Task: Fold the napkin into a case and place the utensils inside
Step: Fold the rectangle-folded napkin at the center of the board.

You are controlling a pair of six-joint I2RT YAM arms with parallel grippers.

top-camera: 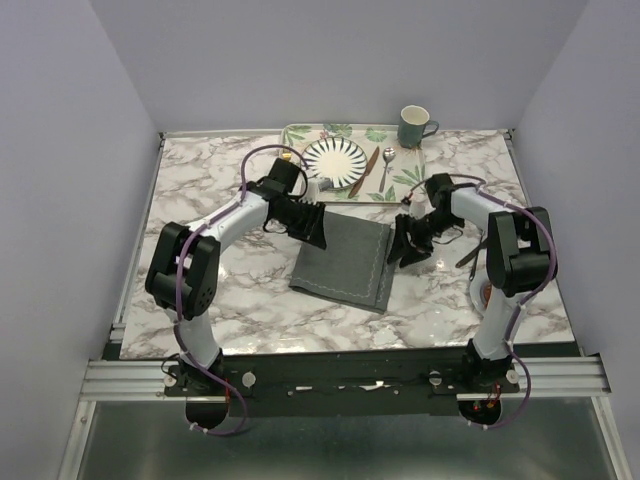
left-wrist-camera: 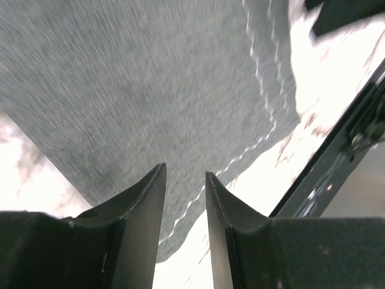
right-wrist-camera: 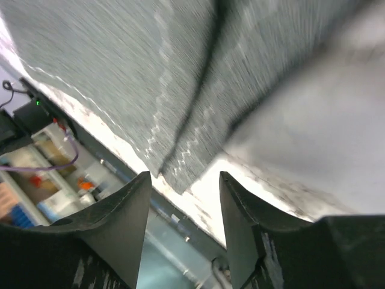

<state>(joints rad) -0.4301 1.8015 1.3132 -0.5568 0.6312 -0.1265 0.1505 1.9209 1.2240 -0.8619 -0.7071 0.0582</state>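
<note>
Your left gripper [top-camera: 318, 228] has its jaws apart with nothing between them. In the left wrist view the two dark fingers [left-wrist-camera: 139, 198] frame a narrow gap, and the napkin [left-wrist-camera: 150, 90] spreads out just ahead of and below them. Its pale stitched border runs in towards the gap.

Your right gripper [top-camera: 405, 250] is open too, a little wider. Through its gap in the right wrist view, a corner of the napkin [right-wrist-camera: 120, 72] lies just beyond the fingertips [right-wrist-camera: 142, 180], and two layers of cloth overlap there. You are holding nothing on either side.

From above, the napkin [top-camera: 345, 262] lies flat between your two grippers. The left one is at its far left corner and the right one just off its right edge.

The white, grey-veined marble table [top-camera: 250, 300] is glossy and throws back bright glare beside both grippers.

Beyond the left gripper, at the far edge, a leaf-patterned tray [top-camera: 296, 131] carries the striped plate [top-camera: 336, 160]. The brownish knife [top-camera: 363, 172] and silver spoon [top-camera: 386, 168] lie just to the right of the plate, well beyond both grippers. A green mug [top-camera: 415, 125] stands past the right gripper, near the back wall.

Plain pale lavender walls [top-camera: 330, 60] close in the table on three sides. An aluminium rail [top-camera: 340, 375] runs behind your arms at the near edge.
</note>
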